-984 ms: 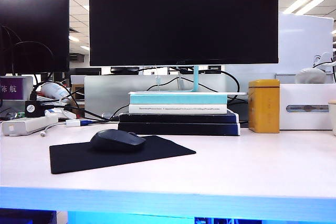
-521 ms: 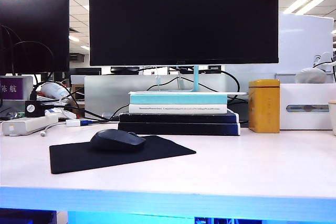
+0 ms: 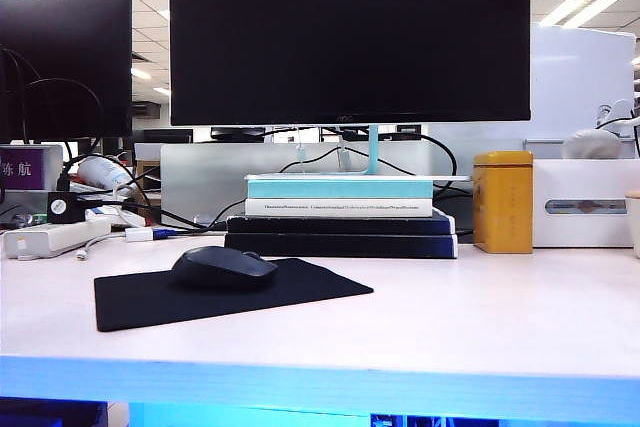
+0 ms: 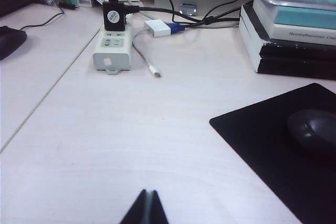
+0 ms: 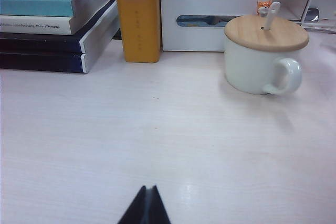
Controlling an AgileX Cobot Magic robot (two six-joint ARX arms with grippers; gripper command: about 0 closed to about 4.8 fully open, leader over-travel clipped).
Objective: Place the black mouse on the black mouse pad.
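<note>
- Office background, we see a pale worktop (image 3: 480,317) with a big dark monitor (image 3: 349,35) behind, standing on a stack of books (image 3: 340,215).
- Far left: white power strip (image 4: 112,51) with a small black cube plug (image 4: 114,16) on it, cables trailing toward the books.
- Left gripper (image 4: 146,208): fingers pressed together, nothing pinched, low over bare worktop, well apart from the pad.
- Black mouse pad (image 3: 225,292) lies flat left of centre, in front of the books.
- Black mouse (image 3: 224,267) sits on the pad, toward its rear edge. We also see it in the left wrist view (image 4: 313,129).
- Right of the books: yellow tin (image 5: 137,17), white box (image 5: 236,9), then a white mug (image 5: 261,59) with a wooden lid.
- Right gripper (image 5: 146,208): fingers pressed together, empty, over bare worktop in front of tin and mug.
</note>
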